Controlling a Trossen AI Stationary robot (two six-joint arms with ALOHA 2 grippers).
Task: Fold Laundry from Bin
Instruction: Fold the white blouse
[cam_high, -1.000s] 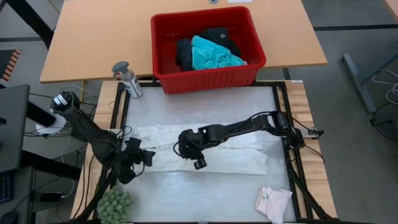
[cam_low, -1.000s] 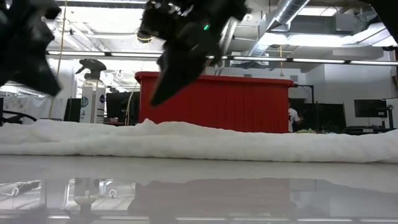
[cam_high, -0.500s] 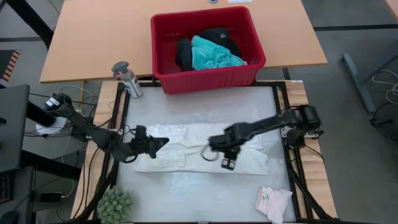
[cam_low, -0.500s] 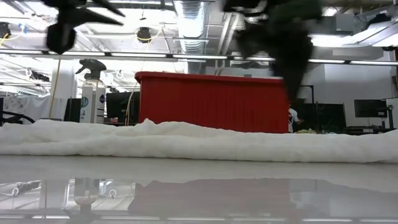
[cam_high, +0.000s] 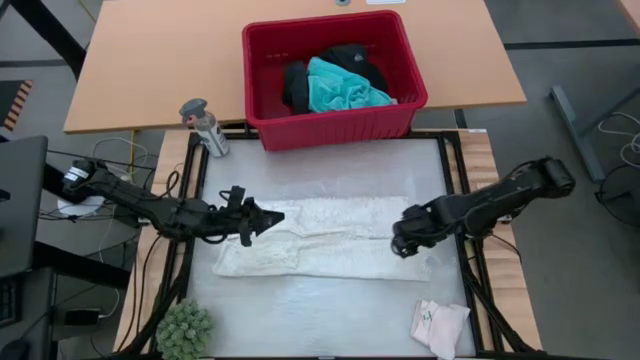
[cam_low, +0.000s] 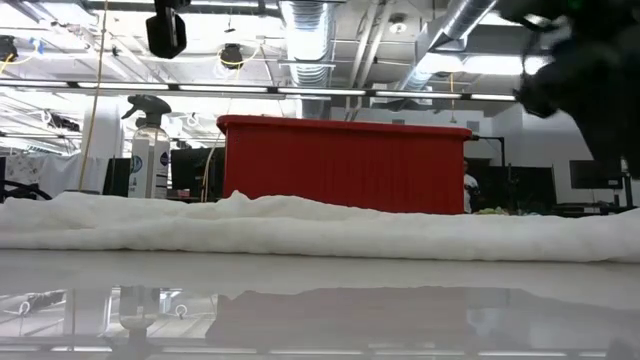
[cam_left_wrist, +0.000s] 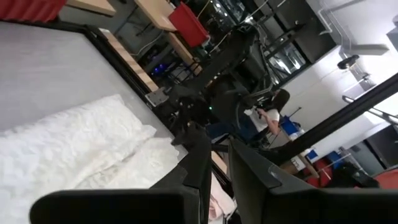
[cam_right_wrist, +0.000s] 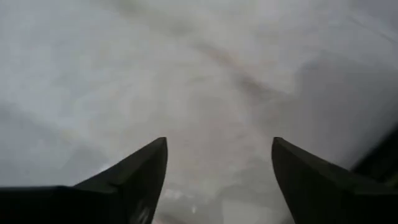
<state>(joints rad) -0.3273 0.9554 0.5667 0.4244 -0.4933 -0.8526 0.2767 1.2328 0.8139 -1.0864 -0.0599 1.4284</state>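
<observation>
Overhead and low views of a laundry-folding cell, described left to right.

A green spiky ball (cam_high: 183, 328) lies at the near left corner. A spray bottle (cam_high: 204, 126) stands at the far left, just off the mat.

The left end effector (cam_high: 262, 216) reaches in over the left end of the white lacy top (cam_high: 330, 238). Its fingers (cam_left_wrist: 205, 163) are drawn narrow, nearly together; no cloth is pinched between them.

The white lacy top lies partly folded in a long band across the middle of the counter (cam_high: 320, 175).

Beyond it sits the red bin (cam_high: 330, 125), holding the turquoise shirt (cam_high: 343, 88) and black clothing (cam_high: 296, 85).

The right end effector (cam_high: 405, 241) hangs low over the band's right end, jaws spread wide with cloth filling the wrist view between them.

A small pale pink-white piece (cam_high: 440, 327) lies apart at the near right corner.

Risk: if the right end effector closes too shallow, it would likely take only the upper layer, and the fold would open or skew. Pulling with the right end effector alone could also drag the band crooked.

Room: bare mat lies free nearer and farther than the band. The black side rails (cam_high: 462, 215) stand close to the right arm, and the bin's rim bounds the far edge.
</observation>
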